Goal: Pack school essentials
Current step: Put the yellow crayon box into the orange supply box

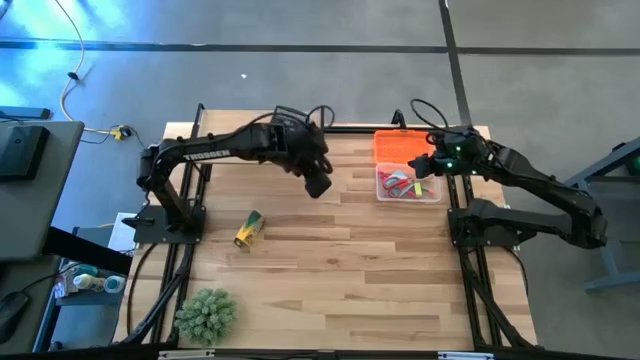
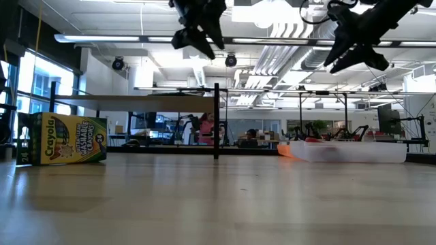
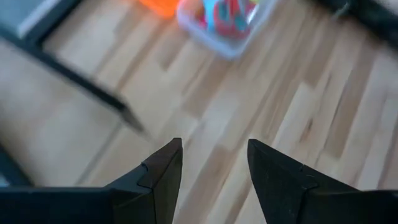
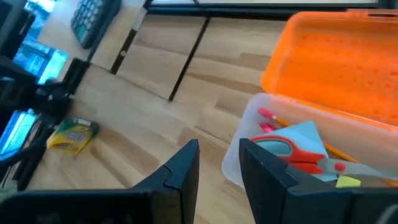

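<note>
A clear plastic box point(image 1: 408, 184) with its orange lid point(image 1: 400, 146) flung open lies at the table's far right. Inside it lie red-handled scissors point(image 4: 292, 149), a blue note pad point(image 4: 306, 133), a tiny yellow block point(image 4: 348, 181) and pencils point(image 4: 272, 118). My right gripper point(image 4: 219, 158) hangs open above the box's left end point(image 1: 425, 166), nothing between its fingers. My left gripper point(image 3: 214, 167) is open too, high over the middle of the table's far part point(image 1: 318, 184), left of the box. A yellow-green crayon box point(image 1: 249, 229) rests on its side at the table's left.
A spiky green plant point(image 1: 205, 313) stands near the front left corner. A black calculator point(image 4: 93, 15) lies at the table's far edge, left of the middle. Bare wood stretches between the crayon box point(image 2: 65, 139) and the clear box point(image 2: 351, 151).
</note>
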Available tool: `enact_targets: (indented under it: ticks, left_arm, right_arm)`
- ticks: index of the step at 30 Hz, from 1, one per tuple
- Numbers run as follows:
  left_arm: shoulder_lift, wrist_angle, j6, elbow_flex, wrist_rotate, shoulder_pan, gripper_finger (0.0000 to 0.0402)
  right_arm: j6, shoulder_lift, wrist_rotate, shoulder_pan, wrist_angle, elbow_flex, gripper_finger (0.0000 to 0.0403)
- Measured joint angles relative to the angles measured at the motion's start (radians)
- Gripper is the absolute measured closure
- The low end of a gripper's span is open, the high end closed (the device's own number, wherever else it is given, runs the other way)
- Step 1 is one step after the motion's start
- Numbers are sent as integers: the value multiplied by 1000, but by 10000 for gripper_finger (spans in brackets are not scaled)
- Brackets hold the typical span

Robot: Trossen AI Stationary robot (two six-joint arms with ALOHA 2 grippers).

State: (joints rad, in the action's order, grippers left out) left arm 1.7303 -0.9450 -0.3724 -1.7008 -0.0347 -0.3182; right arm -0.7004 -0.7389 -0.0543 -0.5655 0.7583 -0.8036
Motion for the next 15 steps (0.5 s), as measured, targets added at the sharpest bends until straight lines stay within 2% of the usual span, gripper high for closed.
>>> enact_targets:
  ticks: [3,8,15]
  left_arm:
    - [-1,-74,-27,2,-15,33,236]
    - [-4,-181,-125,2,-97,118,243]
    - [-4,-361,-277,2,-133,229,245]
  right_arm:
    - [12,5,-7,0,-9,0,300]
    - [57,5,-9,0,-7,0,300]
    - [108,5,-9,0,-6,0,300]
